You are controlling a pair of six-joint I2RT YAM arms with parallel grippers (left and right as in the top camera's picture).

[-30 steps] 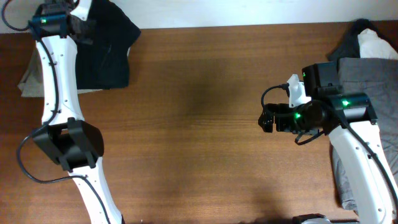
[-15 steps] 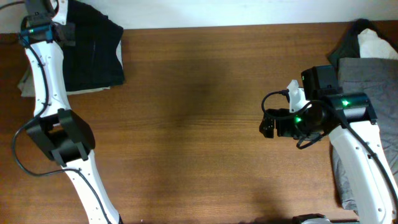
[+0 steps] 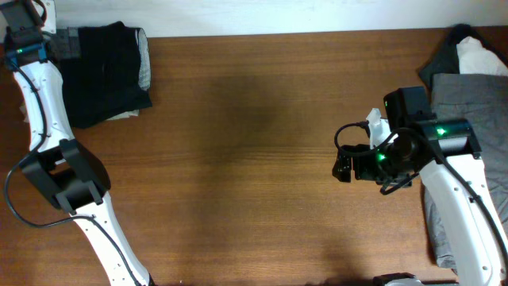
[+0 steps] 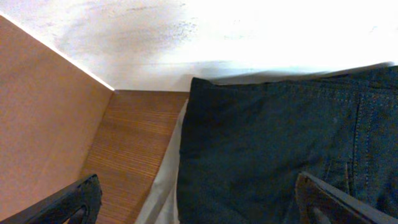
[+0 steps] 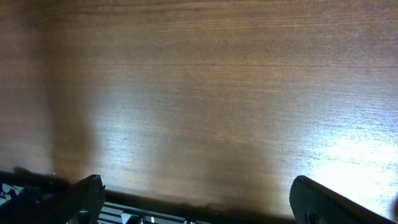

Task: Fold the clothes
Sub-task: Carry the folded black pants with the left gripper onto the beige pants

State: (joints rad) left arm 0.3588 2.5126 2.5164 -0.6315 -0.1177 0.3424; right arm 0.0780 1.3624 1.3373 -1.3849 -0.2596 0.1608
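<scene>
The black garment [image 3: 107, 79] of the clothes lies folded at the table's far left corner, on top of a pale garment [image 3: 144, 67] that peeks out at its edges. My left gripper [image 3: 74, 41] hovers at its back left edge. In the left wrist view the black garment [image 4: 280, 149] with its stitched seams fills the right side, the pale cloth [image 4: 163, 190] beside it, and my left gripper [image 4: 199, 210] stands open with nothing pinched. My right gripper [image 3: 342, 163] is open over bare wood, right of centre; the right wrist view shows this gripper [image 5: 199, 205] empty.
A heap of clothes sits at the right edge: a grey garment [image 3: 472, 91], a white one [image 3: 482, 56] and a black one [image 3: 444, 52], partly under my right arm. The white wall [image 4: 217, 37] rises just behind the left pile.
My left arm drew the black garment leftward toward the table's corner, then its jaws opened and let the cloth go. The right arm has barely moved.
</scene>
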